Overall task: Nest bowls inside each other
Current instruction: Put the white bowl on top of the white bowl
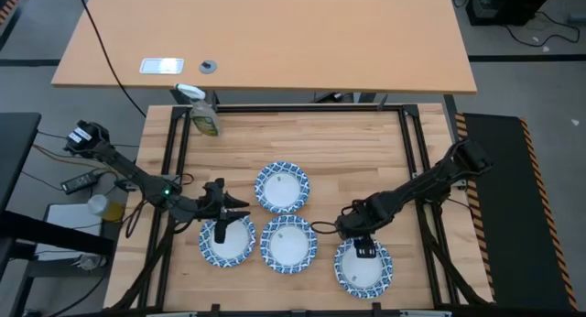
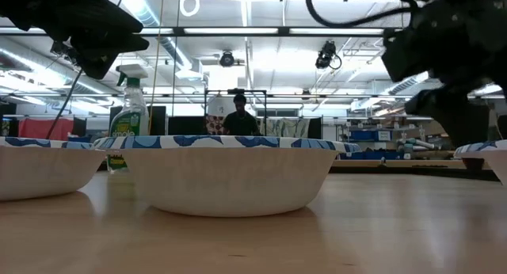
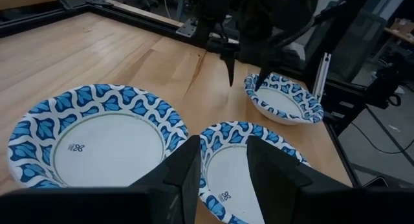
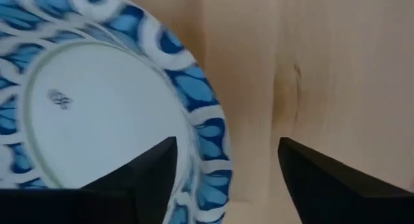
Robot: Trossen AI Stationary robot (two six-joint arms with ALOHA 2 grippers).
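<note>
Several blue-and-white patterned bowls rest on their bases on the wooden table: one farther back [image 1: 282, 187], then a near row of a left bowl [image 1: 227, 241], a middle bowl [image 1: 288, 244] and a right bowl [image 1: 362, 267]. My left gripper [image 1: 224, 216] hovers open over the left bowl's far rim, with nothing between its fingers [image 3: 187, 175]. My right gripper [image 1: 364, 250] points down, open, over the right bowl's far rim [image 4: 207, 140]. One finger stands over the bowl's inside and the other over bare table. I see no touch.
A green-labelled spray bottle [image 1: 203, 115] stands at the table's far left corner. A black frame [image 1: 403, 125] borders the work surface. Bare wood lies at the far right [image 1: 366, 152]. A person [image 2: 240, 119] stands in the room beyond the table.
</note>
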